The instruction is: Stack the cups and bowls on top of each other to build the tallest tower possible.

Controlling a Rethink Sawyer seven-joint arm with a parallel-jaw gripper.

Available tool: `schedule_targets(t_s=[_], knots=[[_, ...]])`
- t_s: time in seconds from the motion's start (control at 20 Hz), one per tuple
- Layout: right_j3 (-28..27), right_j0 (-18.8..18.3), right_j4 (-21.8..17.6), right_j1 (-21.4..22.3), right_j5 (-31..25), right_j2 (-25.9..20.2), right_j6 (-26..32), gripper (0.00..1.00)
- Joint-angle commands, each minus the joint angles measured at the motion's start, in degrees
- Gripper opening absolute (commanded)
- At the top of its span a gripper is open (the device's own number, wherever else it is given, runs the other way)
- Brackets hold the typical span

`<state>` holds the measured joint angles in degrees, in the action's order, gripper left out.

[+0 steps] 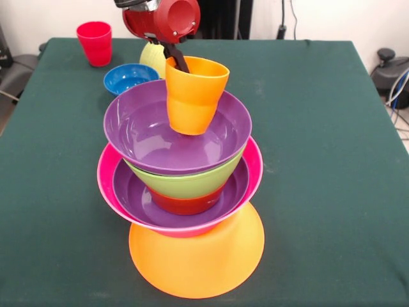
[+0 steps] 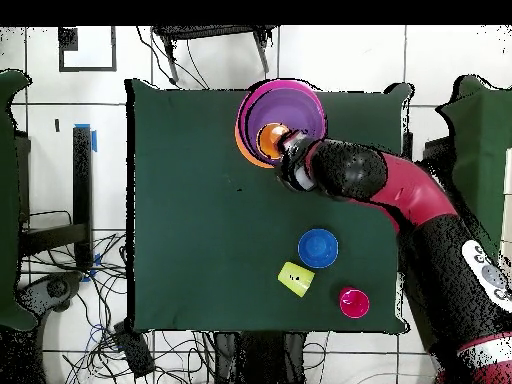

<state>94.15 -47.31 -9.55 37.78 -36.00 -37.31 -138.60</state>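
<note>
The tower rises from an upturned large orange bowl (image 1: 197, 259), then a hot pink bowl (image 1: 254, 167), a purple bowl (image 1: 137, 195), a small red-orange bowl (image 1: 185, 203), a lime green bowl (image 1: 185, 182) and a top purple bowl (image 1: 144, 131); it also shows in the overhead view (image 2: 295, 105). My gripper (image 1: 177, 61) is shut on the orange cup (image 1: 193, 96), gripping its rim, and holds it upright inside the top purple bowl. The orange cup shows from above (image 2: 272, 139) under the gripper (image 2: 290, 150). The red cup (image 1: 95, 42), the blue bowl (image 1: 128, 78) and the pale yellow cup (image 1: 153, 59) stand apart.
The green table (image 1: 319, 160) carries everything. In the overhead view the blue bowl (image 2: 318, 247), the yellow cup (image 2: 295, 277) lying on its side and the red cup (image 2: 352, 302) sit near the robot's side. Chairs and cables surround the table.
</note>
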Motion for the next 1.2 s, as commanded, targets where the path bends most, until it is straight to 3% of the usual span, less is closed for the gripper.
schedule_targets(t_s=[0.05,1.2], knots=[[1.5,0.6,-4.1,-4.1,3.2,-1.8,8.1,0.00],[-2.8,0.7,-5.2,-6.1,1.9,-2.2,9.1,0.00]])
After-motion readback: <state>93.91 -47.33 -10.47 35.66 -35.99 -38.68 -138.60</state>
